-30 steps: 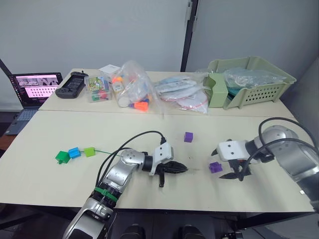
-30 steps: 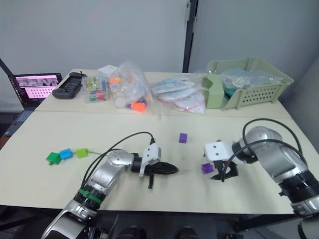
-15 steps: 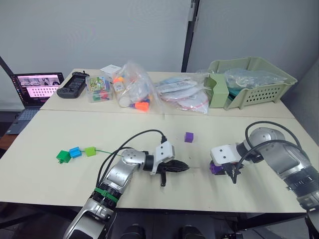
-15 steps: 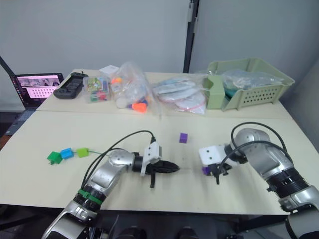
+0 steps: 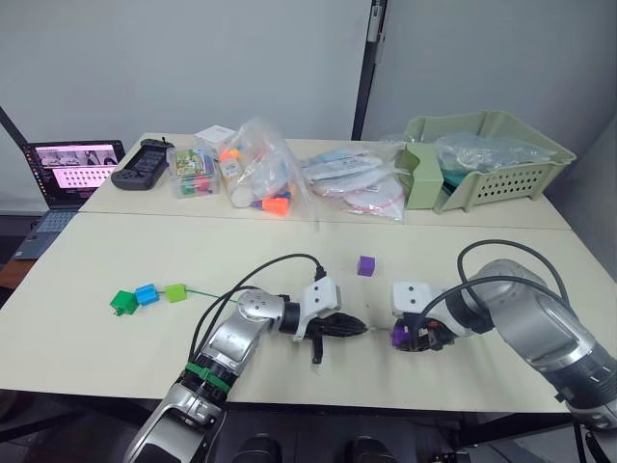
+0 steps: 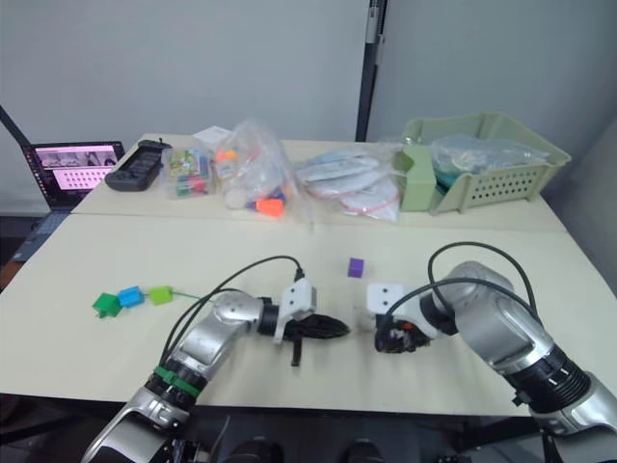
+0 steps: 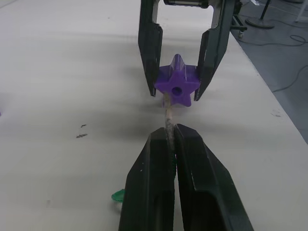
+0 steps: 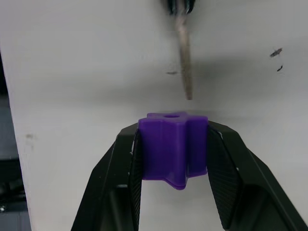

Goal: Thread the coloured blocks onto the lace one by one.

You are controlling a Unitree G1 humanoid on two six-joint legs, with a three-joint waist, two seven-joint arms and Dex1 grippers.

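Near the bench's (image 5: 116, 241) front edge, the left pincer (image 7: 169, 137) is closed on the lace's tan tip (image 7: 168, 115), aimed at a purple block (image 8: 172, 147) clamped in the right pincer (image 8: 173, 144). Another purple block (image 5: 365, 266) lies mid-bench; three threaded blocks (image 5: 147, 295) sit toward the left edge.

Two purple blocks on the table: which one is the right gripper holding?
The nearer purple block, clamped in the right gripper facing the lace tip. The other purple block sits loose, farther back.
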